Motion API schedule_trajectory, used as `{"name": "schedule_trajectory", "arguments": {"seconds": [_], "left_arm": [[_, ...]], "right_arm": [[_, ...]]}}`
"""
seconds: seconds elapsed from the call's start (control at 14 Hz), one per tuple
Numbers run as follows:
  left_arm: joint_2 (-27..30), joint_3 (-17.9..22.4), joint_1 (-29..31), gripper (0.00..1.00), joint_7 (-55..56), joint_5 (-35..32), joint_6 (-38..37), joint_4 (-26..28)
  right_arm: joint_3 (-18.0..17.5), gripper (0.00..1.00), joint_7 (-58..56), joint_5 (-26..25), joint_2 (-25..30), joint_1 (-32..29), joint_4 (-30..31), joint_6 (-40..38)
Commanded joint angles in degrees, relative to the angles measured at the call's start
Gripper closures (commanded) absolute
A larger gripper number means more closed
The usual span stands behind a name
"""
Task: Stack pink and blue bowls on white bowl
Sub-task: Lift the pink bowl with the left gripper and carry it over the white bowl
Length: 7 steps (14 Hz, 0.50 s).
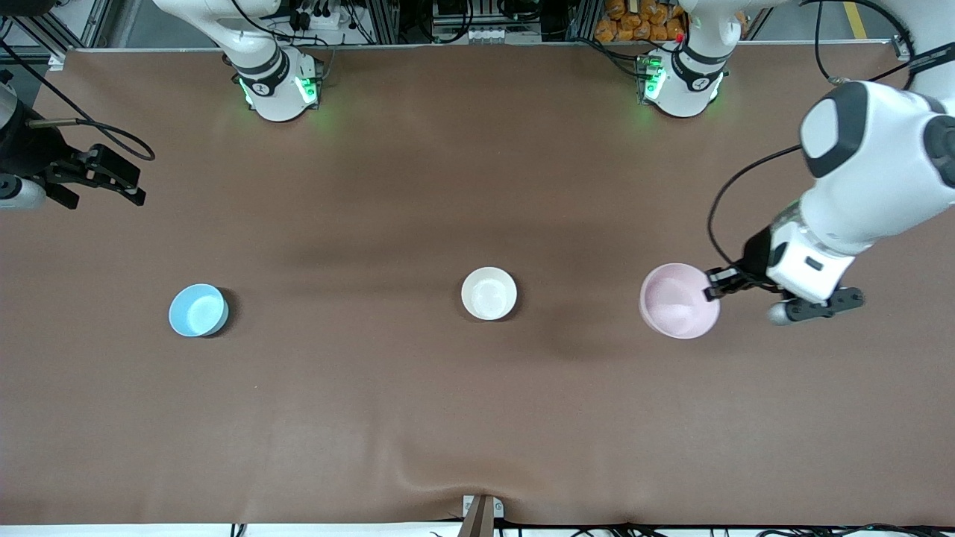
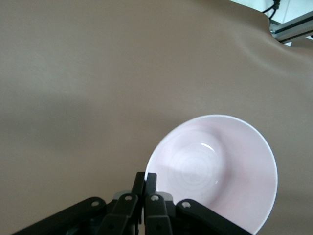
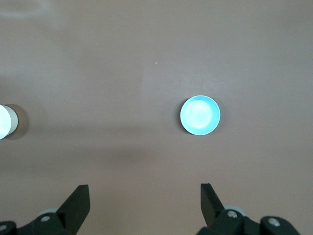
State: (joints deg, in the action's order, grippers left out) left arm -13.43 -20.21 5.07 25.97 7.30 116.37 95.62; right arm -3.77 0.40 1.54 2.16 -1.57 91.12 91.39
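Note:
The pale pink bowl [image 1: 679,300] hangs high above the table toward the left arm's end, held by its rim. My left gripper [image 1: 714,287] is shut on that rim; the left wrist view shows the fingers [image 2: 145,178] pinched on the edge of the pink bowl [image 2: 215,166]. The white bowl [image 1: 489,293] stands upright in the middle of the table. The blue bowl [image 1: 198,310] stands toward the right arm's end. My right gripper [image 1: 112,183] is open and empty, high over that end. The right wrist view [image 3: 145,191] shows the blue bowl [image 3: 200,114] below and the white bowl [image 3: 6,121] at the picture's edge.
The brown table mat [image 1: 373,410] is slightly wrinkled near a small bracket [image 1: 481,514] at the edge nearest the front camera. The two arm bases [image 1: 280,86] [image 1: 679,82] stand along the farthest edge.

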Motion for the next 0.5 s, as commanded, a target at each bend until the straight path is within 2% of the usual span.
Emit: {"name": "schedule_trajectory", "arguments": {"seconds": [0.0, 0.21, 0.43], "left_arm": [[-2.82, 0.08, -4.79, 1.0, 6.0, 0.09, -1.06, -2.37], [-5.28, 0.25, -9.1, 1.0, 10.58, -0.09, 0.52, -2.37], [-8.88, 0.17, -14.98, 1.0, 20.31, -5.34, 4.12, -2.28]], "right_arm": [[0.08, 0.0, 0.65, 0.4, 0.56, 0.34, 0.38, 0.1], [0.43, 0.0, 0.65, 0.05, 0.47, 1.13, 0.38, 0.1], [1.57, 0.0, 0.65, -0.04, 0.3, 1.75, 0.29, 0.02]]}}
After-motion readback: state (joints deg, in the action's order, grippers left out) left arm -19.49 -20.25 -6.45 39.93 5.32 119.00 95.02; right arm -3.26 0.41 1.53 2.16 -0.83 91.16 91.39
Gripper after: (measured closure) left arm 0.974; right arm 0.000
